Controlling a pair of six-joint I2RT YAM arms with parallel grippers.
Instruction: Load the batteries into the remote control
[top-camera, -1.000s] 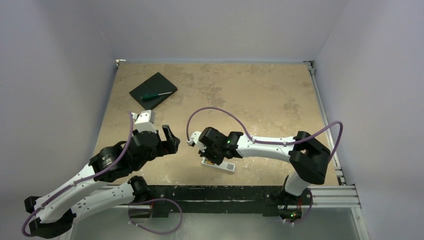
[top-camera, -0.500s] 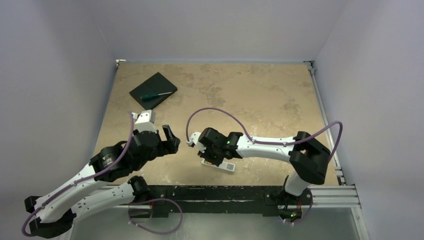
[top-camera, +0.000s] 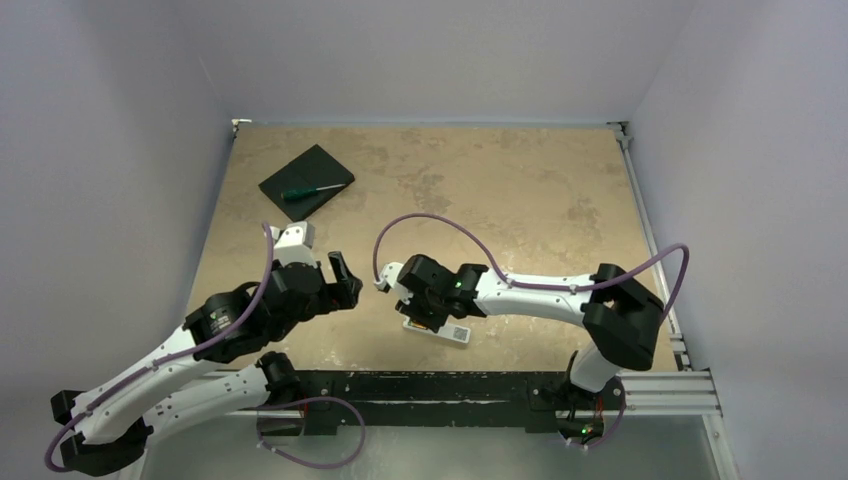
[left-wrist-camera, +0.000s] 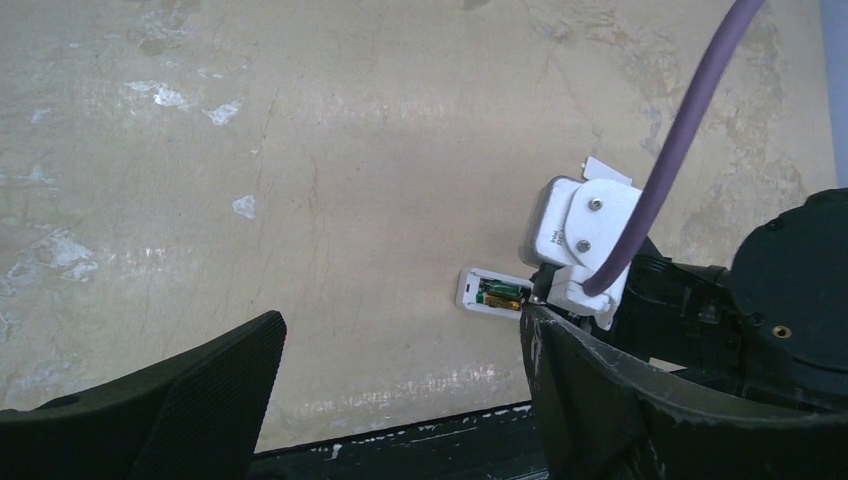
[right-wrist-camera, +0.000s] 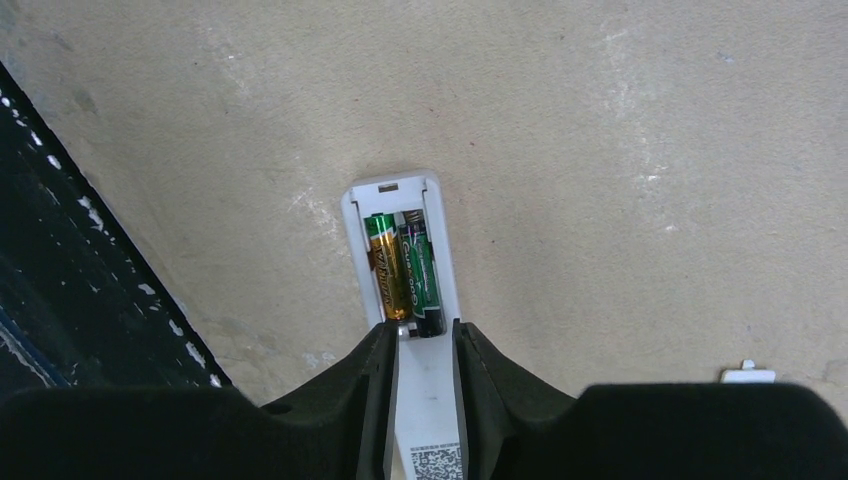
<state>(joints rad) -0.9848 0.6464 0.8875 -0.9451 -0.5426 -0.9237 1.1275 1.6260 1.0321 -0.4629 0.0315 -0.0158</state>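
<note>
The remote control (top-camera: 441, 329) lies back up near the table's front edge, with its battery bay open at the left end. Two batteries (right-wrist-camera: 403, 272), one gold and one green, lie side by side in the bay. They also show in the left wrist view (left-wrist-camera: 503, 293). My right gripper (right-wrist-camera: 421, 335) is part open over the remote's white back (right-wrist-camera: 426, 395), its fingertips at the batteries' near ends. In the top view the right gripper (top-camera: 422, 312) covers the middle of the remote. My left gripper (top-camera: 346, 279) is open and empty, a little to the left of the remote (left-wrist-camera: 478, 292).
A flat black square pad (top-camera: 305, 180) with a green-handled screwdriver (top-camera: 312, 189) on it lies at the far left. A small white piece (right-wrist-camera: 748, 376) lies on the table beside the right gripper. The black front rail (top-camera: 440, 385) runs just below the remote.
The left arm has shifted very slightly. The right gripper and the remote have not moved.
</note>
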